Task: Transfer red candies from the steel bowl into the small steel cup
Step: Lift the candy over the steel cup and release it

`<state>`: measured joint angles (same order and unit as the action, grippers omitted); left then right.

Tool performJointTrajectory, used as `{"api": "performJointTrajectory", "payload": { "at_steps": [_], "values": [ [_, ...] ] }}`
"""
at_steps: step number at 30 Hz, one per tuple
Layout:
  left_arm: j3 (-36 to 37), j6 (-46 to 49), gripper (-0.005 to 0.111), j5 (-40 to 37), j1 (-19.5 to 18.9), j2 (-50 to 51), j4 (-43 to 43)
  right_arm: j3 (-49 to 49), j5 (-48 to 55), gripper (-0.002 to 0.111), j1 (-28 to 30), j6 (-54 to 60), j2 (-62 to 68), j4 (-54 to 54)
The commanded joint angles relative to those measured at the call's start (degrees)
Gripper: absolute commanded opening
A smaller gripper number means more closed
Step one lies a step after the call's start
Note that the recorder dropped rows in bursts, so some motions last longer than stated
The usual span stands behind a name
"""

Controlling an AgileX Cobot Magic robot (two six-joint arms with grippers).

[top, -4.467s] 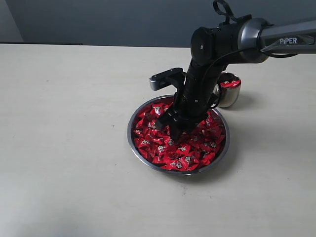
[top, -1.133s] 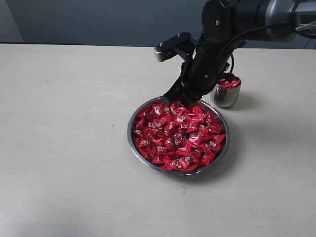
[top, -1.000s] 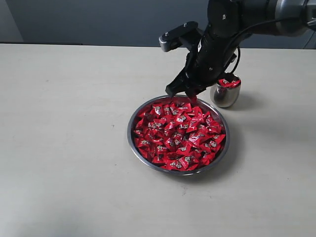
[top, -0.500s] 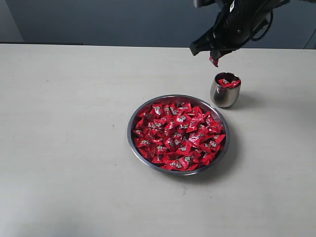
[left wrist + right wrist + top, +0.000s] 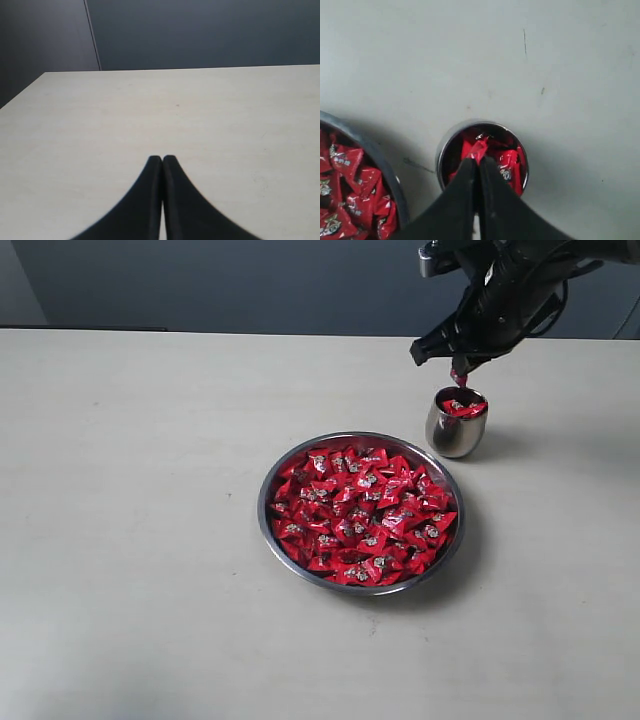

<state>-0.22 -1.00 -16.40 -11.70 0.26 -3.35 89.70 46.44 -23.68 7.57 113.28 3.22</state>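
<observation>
Many red candies (image 5: 362, 515) fill the steel bowl (image 5: 270, 530) at the middle of the table; the bowl's rim (image 5: 395, 185) also shows in the right wrist view. The small steel cup (image 5: 456, 430) stands just behind the bowl to the right, with a few red candies (image 5: 507, 167) inside. My right gripper (image 5: 459, 372) hangs directly above the cup, shut on a red candy (image 5: 479, 148) that sticks out from its tips (image 5: 478, 161). My left gripper (image 5: 162, 158) is shut over bare table, holding nothing, and does not appear in the exterior view.
The pale table (image 5: 130, 490) stretches wide around the bowl and cup. A dark wall (image 5: 220, 280) runs along the table's far edge.
My right gripper closed on a candy in the bowl, lifted it out, and carried it up and to the right until it came over the cup.
</observation>
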Motion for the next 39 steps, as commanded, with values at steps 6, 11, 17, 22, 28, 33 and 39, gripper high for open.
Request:
{"api": "performJointTrajectory", "payload": {
  "at_steps": [6, 11, 17, 22, 28, 33, 39],
  "values": [
    [0.22, -0.15, 0.0, 0.1, 0.42, -0.26, -0.33, 1.06, -1.5, -0.001, 0.32, -1.41, 1.89, 2.96],
    [0.22, -0.15, 0.0, 0.1, 0.42, -0.26, -0.33, 1.06, -1.49, -0.001, 0.32, -1.55, 2.42, 2.96],
    [0.22, -0.15, 0.0, 0.1, 0.42, -0.26, -0.33, 1.06, -1.13, -0.001, 0.32, -2.68, 2.42, 4.03],
    [0.22, -0.15, 0.0, 0.1, 0.42, -0.26, -0.33, 1.06, -0.29, -0.001, 0.32, -2.68, 2.42, 4.03],
    [0.22, -0.15, 0.0, 0.1, 0.42, -0.26, -0.33, 1.06, -0.19, -0.001, 0.32, -2.68, 2.42, 4.03],
    [0.22, -0.15, 0.0, 0.1, 0.42, -0.26, -0.33, 1.06, -0.19, 0.024, 0.32, -2.68, 2.42, 3.87],
    [0.22, -0.15, 0.0, 0.1, 0.42, -0.26, -0.33, 1.06, -0.29, 0.032, 0.32, -2.68, 2.42, 3.87]
  ]
}}
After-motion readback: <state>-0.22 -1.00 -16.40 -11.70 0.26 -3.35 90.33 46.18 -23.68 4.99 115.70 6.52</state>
